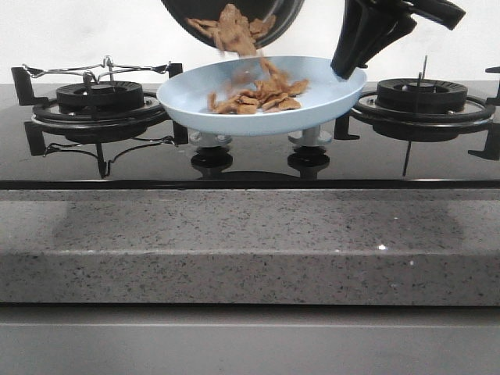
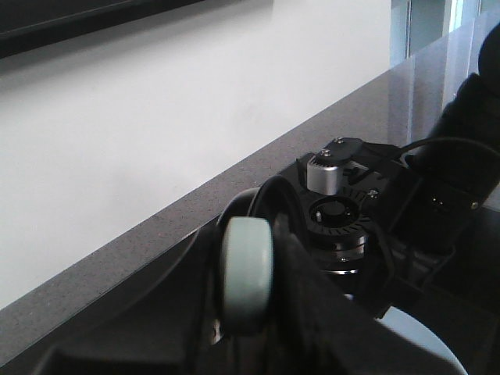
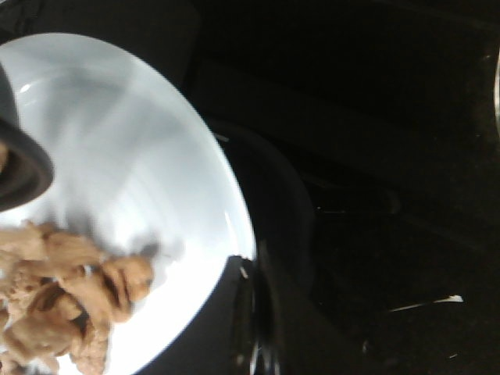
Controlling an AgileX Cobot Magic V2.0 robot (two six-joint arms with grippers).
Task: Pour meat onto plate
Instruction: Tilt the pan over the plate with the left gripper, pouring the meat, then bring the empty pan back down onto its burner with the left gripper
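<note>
The pale blue plate (image 1: 332,98) hangs slightly tilted above the hob between the two burners. My right gripper (image 1: 348,70) is shut on its right rim; in the right wrist view the dark fingers (image 3: 254,312) clamp the plate's edge (image 3: 125,156). The black frying pan (image 1: 285,12) is tilted over the plate, and meat (image 1: 234,27) slides off its lip. More meat (image 1: 262,95) lies heaped on the plate, and it also shows in the right wrist view (image 3: 70,305). My left gripper (image 2: 247,312) is shut on the pan's pale handle (image 2: 247,266).
Black gas burners with pan supports stand at left (image 1: 98,98) and right (image 1: 422,95). Two hob knobs (image 1: 212,155) sit under the plate. A grey speckled counter edge (image 1: 250,242) runs along the front. A white wall is behind.
</note>
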